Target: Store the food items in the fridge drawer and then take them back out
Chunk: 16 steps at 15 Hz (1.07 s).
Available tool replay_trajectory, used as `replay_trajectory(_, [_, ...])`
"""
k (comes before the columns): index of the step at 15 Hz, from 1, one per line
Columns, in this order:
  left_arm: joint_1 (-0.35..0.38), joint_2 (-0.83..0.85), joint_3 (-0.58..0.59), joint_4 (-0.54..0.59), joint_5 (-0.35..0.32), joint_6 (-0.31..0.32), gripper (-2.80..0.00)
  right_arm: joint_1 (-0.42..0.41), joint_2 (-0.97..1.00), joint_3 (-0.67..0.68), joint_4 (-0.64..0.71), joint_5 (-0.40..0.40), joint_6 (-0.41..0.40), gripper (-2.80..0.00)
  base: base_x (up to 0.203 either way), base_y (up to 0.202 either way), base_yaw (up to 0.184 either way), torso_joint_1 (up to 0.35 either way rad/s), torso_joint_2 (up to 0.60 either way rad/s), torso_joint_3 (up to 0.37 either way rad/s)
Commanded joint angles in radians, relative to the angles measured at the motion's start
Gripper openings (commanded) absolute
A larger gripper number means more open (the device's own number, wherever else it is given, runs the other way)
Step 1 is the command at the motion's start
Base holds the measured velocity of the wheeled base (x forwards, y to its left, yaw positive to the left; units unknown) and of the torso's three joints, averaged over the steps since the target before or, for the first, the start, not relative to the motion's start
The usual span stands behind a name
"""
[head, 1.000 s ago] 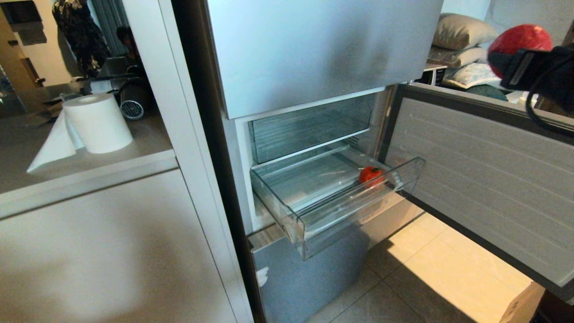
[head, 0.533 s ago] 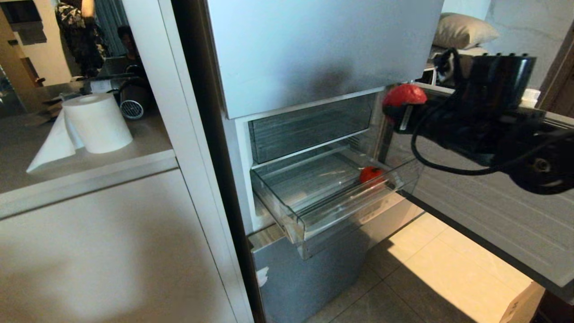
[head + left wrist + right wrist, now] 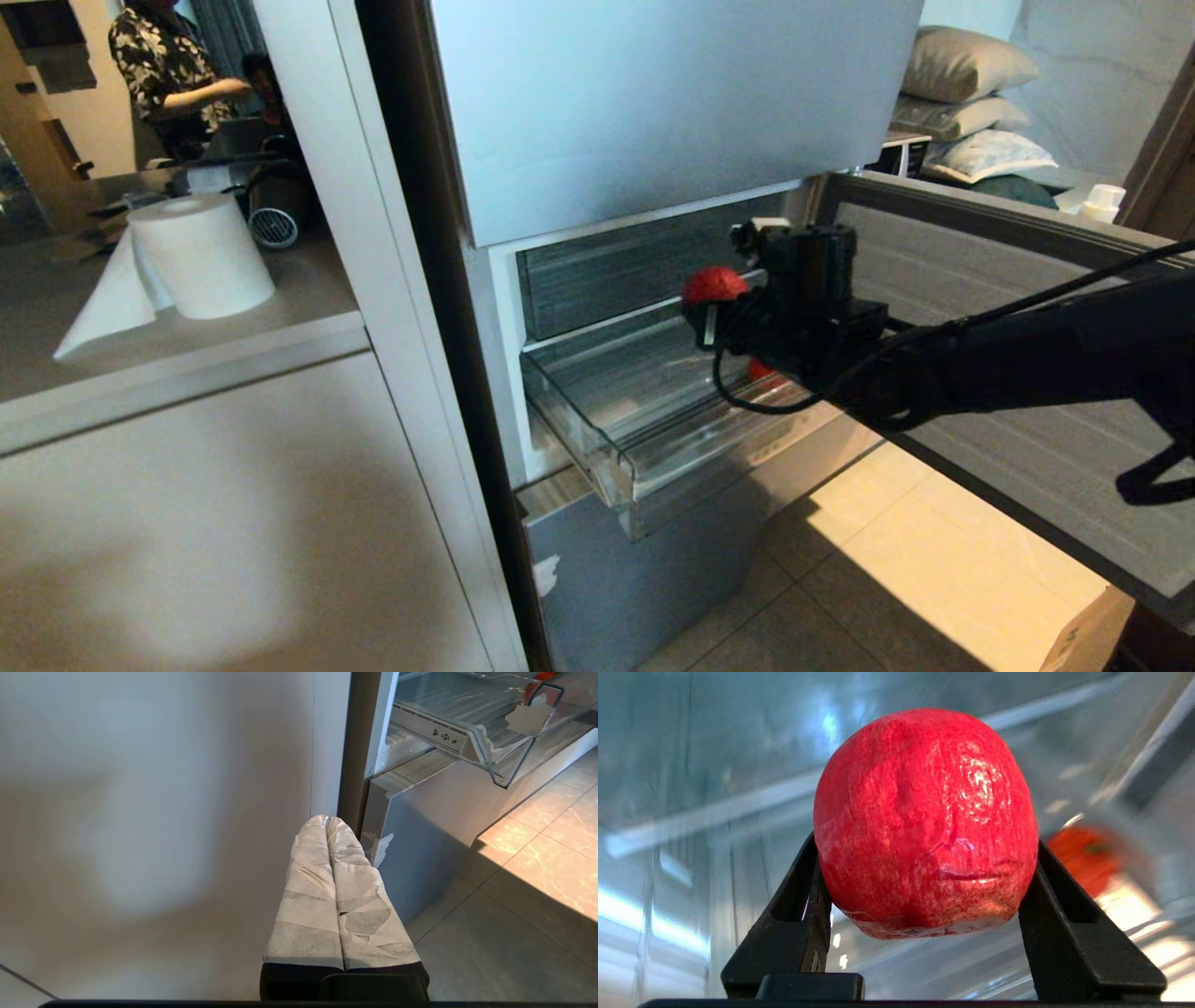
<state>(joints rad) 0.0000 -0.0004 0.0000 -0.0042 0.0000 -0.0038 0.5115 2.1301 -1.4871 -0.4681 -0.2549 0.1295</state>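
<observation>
We see the right gripper (image 3: pixel 707 313) clenched on a red fruit (image 3: pixel 713 284), above the open fridge drawer (image 3: pixel 616 457). A smaller red-orange piece (image 3: pixel 1085 857) lies in the drawer, at four o'clock from the fruit. The left gripper (image 3: pixel 327 820) is pressed closed, low beside the fridge.

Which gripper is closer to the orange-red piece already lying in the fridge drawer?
Right. The right gripper, clamped on a red fruit, hangs over the fridge drawer just beside the orange-red piece. The left gripper is shut and parked low, outside the fridge.
</observation>
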Motion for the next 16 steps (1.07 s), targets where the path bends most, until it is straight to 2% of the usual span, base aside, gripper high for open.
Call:
replay_trajectory(1, [0.000,0.000,0.002,0.000,0.000,0.001,-2.80,0.030,0.087,-0.029,0.015,-0.005,-0.001,-2.80,0.000,0.000,0.000,0.000,0.00,0.000])
replay_trajectory(10, [0.000,0.000,0.002,0.000,0.000,0.000,-2.80,0.053,0.143,-0.070,0.081,-0.007,-0.008,-2.80,0.000,0.000,0.000,0.000,0.00,0.000])
replay_trajectory(11, [0.000,0.000,0.002,0.000,0.000,-0.001,-2.80,0.054,0.142,-0.071,0.091,-0.006,-0.008,0.00,0.000,0.000,0.000,0.000,0.00,0.000])
replay_trajectory(16, [0.000,0.000,0.002,0.000,0.000,-0.001,-2.80,0.062,0.164,-0.144,0.136,-0.011,-0.007,0.00,0.000,0.000,0.000,0.000,0.00,0.000])
